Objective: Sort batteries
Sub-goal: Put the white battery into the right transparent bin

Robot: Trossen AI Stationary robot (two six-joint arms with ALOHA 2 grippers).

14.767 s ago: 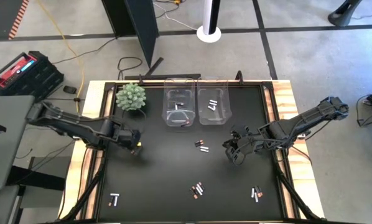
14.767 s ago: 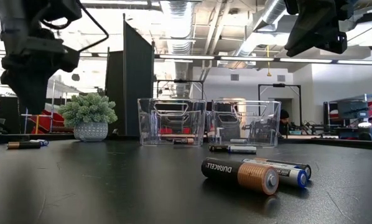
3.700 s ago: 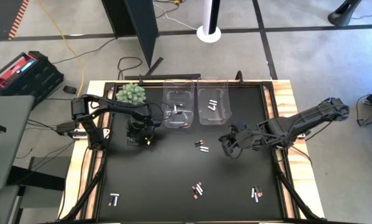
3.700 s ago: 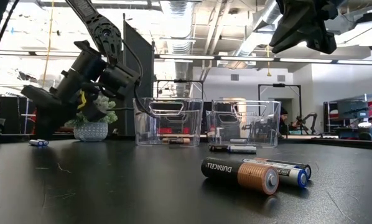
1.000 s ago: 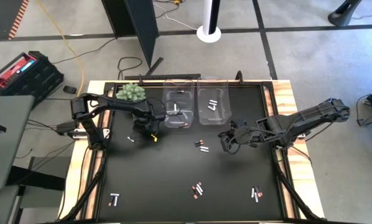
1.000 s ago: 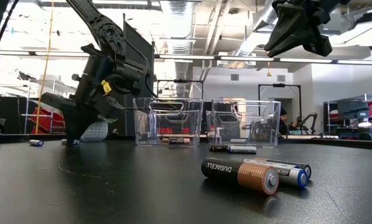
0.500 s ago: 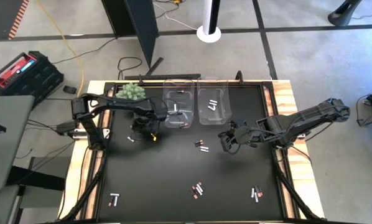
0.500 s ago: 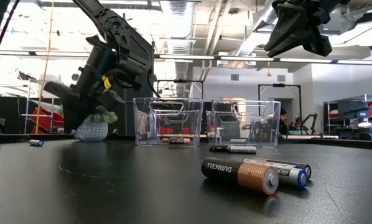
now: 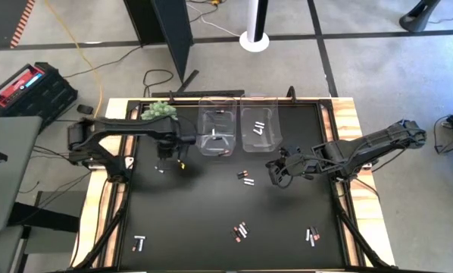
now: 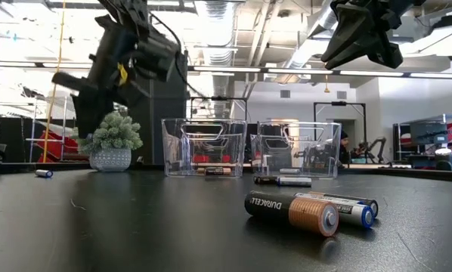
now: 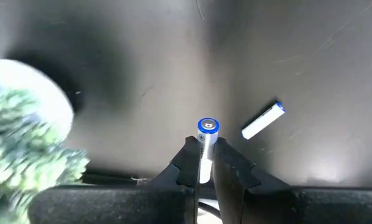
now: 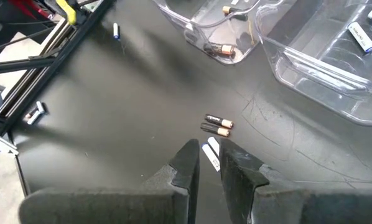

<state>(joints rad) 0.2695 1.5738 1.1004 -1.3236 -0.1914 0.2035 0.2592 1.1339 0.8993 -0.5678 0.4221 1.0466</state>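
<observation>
My left gripper hangs above the table beside the left clear bin and is shut on a white battery with a blue-ringed end. A second white, blue-tipped battery lies on the black mat below it and also shows in the high view. My right gripper hovers high above a small group of batteries, its fingers slightly apart and empty. In the right wrist view a white cell shows on the mat through the finger gap, next to two dark copper-ended cells. My left gripper pinches the white battery's body between its two fingers. The battery lies along the fingers, and its blue-ringed end sticks out past the tips. The fingers point down at the mat, and the battery is lifted clear of it.
The left bin holds dark cells, and the right bin holds white ones. A small potted plant stands at the far left. More battery groups lie near the front edge. Three batteries lie close to the low camera.
My left gripper has risen from the mat next to the plant with the white battery held between its fingers, and has drifted a little toward the table's left edge. The other white battery has stayed on the mat. My right gripper has kept still.
</observation>
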